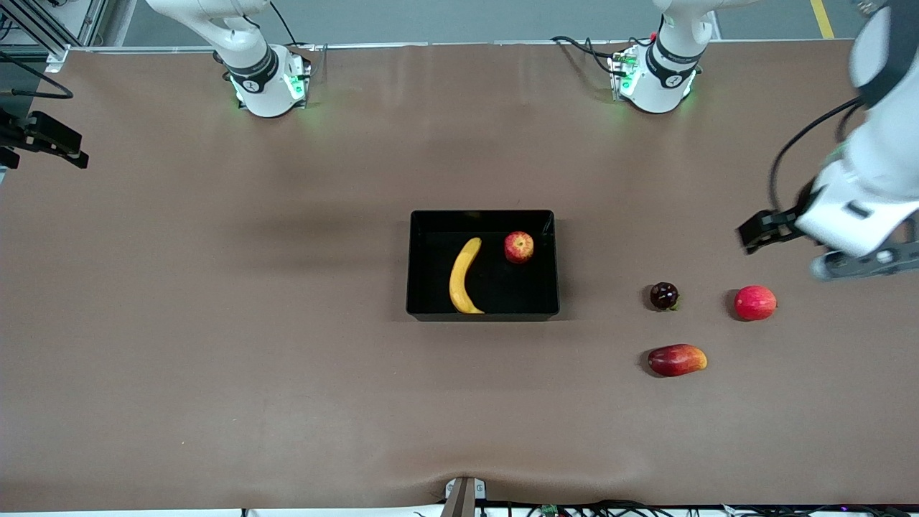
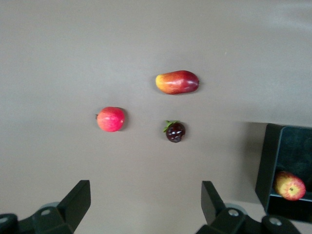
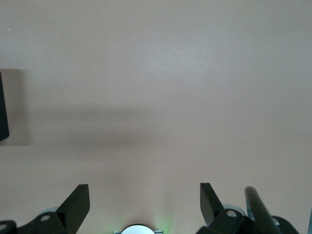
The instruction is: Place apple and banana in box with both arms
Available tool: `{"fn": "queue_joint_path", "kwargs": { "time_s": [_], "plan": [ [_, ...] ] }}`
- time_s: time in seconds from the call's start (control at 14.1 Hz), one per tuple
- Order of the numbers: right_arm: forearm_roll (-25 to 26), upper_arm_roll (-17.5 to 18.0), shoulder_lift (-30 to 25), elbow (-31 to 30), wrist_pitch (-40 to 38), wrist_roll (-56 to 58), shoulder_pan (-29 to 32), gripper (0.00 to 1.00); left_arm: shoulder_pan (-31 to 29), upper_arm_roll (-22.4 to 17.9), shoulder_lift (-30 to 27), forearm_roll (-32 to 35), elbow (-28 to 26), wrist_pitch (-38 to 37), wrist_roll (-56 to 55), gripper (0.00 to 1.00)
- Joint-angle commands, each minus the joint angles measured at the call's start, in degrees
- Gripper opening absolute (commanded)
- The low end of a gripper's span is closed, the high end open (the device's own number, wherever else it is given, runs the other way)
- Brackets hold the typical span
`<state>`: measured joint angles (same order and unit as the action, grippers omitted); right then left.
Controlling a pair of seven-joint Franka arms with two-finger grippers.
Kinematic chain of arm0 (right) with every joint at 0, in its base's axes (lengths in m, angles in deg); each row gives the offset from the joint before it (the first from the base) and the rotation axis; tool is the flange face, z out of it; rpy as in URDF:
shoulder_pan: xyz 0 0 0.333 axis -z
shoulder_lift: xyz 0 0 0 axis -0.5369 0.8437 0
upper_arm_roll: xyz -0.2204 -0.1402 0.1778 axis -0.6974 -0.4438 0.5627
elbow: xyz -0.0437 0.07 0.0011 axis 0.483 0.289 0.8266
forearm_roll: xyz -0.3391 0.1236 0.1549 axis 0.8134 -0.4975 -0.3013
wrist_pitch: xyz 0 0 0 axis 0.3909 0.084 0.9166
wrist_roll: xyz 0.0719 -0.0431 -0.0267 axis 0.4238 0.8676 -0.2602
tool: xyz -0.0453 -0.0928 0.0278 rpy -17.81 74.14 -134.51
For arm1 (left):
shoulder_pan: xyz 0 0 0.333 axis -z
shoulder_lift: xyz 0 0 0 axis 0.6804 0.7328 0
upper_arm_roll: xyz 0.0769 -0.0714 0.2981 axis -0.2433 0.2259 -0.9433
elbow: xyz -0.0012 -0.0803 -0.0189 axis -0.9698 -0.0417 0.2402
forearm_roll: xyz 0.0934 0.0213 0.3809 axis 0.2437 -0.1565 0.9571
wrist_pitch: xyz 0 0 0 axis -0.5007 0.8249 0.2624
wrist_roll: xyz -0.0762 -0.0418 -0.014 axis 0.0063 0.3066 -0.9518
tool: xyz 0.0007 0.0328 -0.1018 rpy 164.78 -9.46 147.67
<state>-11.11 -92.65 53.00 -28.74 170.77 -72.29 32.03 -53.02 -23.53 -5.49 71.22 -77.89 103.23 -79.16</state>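
Observation:
The black box (image 1: 482, 215) sits mid-table. The yellow banana (image 1: 463, 276) lies in it, and the apple (image 1: 518, 247) sits in its corner toward the left arm's base. The left wrist view shows the box's wall (image 2: 271, 165) and the apple (image 2: 290, 185). My left gripper (image 2: 146, 192) is open and empty. It hangs above bare table at the left arm's end (image 1: 764, 230), by the loose fruits. My right gripper (image 3: 145, 195) is open and empty above bare table, with a box corner (image 3: 2, 109) at the view's edge. It is at the left edge of the front view.
Three loose fruits lie toward the left arm's end: a smooth pink-red round fruit (image 1: 754, 302) (image 2: 110, 119), a small dark purple fruit (image 1: 664, 296) (image 2: 175, 131) and a red-and-yellow mango-like fruit (image 1: 677, 360) (image 2: 177, 82) nearest the front camera. My right gripper (image 1: 43, 140) overhangs the right arm's end.

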Motion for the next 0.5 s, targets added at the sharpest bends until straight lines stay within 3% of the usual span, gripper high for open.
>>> {"fn": "queue_joint_path", "kwargs": {
  "time_s": [0.0, 0.35, 0.43],
  "plan": [
    [-0.85, 0.46, -0.05, 0.31, -0.22, -0.04, 0.79, 1.00, -2.33, 0.31, -4.58, -2.40, -4.12, -0.05, 2.21, 1.00],
    [-0.85, 0.46, 0.03, 0.31, -0.13, 0.04, 0.97, 1.00, -6.28, 0.05, -9.15, -4.24, -6.67, -0.05, 8.24, 1.00],
    [-0.85, 0.46, 0.03, 0.31, -0.13, 0.04, 0.88, 1.00, -5.86, -1.61, -10.46, -5.90, -8.15, 0.29, 10.27, 1.00]
  ]
}}
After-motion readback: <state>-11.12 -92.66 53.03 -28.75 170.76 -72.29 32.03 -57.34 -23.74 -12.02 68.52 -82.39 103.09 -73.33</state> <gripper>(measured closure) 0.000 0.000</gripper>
